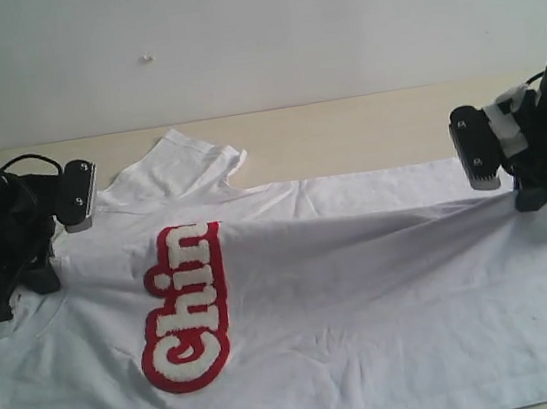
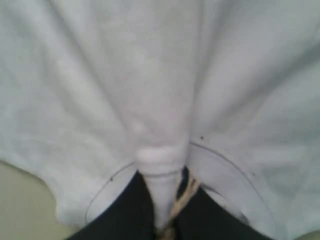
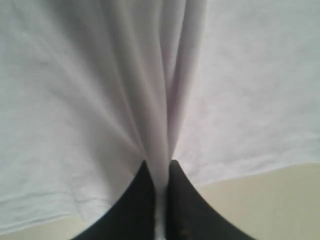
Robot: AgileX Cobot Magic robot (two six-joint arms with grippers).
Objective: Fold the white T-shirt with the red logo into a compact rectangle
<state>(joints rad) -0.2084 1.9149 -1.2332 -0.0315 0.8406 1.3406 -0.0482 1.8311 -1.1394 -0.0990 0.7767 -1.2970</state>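
While one white T-shirt (image 1: 365,283) lies spread on the desk (image 1: 345,135), a fold cutting its single red logo (image 1: 182,312) at "Chin", two pairs hold it taut: left fingers (image 2: 127,215) clamped on a bunched pleat, right fingers (image 3: 132,205) pinching another at the opposite side.

White T-shirt (image 1: 365,283), red logo (image 1: 182,312) with white letters, beige table (image 1: 345,135).

The red logo (image 1: 182,309) on the white T-shirt (image 1: 366,293) reads "Chin".
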